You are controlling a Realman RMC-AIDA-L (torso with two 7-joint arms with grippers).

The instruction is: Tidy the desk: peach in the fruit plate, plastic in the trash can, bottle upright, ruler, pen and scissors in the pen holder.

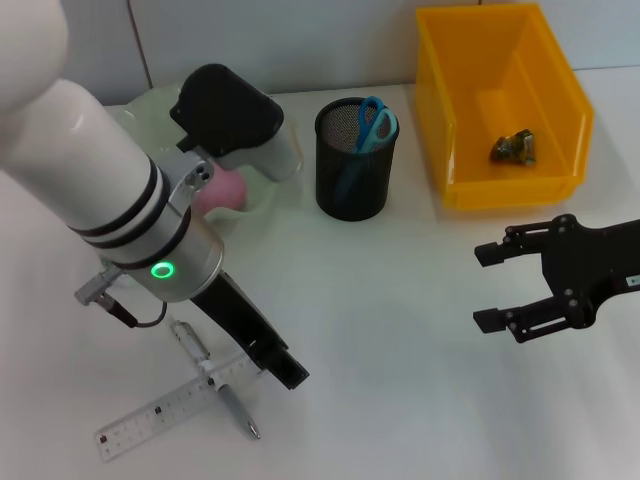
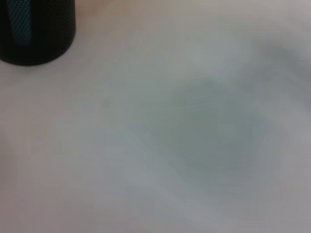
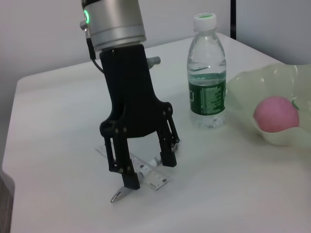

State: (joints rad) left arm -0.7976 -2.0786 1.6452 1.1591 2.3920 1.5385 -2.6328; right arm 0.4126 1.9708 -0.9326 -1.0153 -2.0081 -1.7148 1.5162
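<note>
On the tabletop (image 1: 400,300), our left gripper (image 3: 146,172) stands fingers apart beside the pen (image 1: 232,405) lying across the ruler (image 1: 160,410). Both look thin, stiff and slippery; we'd pinch the pen mid-barrel. Our right gripper (image 1: 492,287) hovers spread wide and empty.

Black mesh pen holder (image 1: 355,160), glossy yellow plastic bin (image 1: 505,100)

The left gripper (image 1: 285,372) reaches down beside the pen (image 1: 218,383), which lies across the ruler (image 1: 168,408). The scissors (image 1: 372,124) stand in the holder (image 1: 355,159), beside the yellow bin (image 1: 560,120). The right gripper (image 1: 492,287) hovers, fingers apart.
</note>
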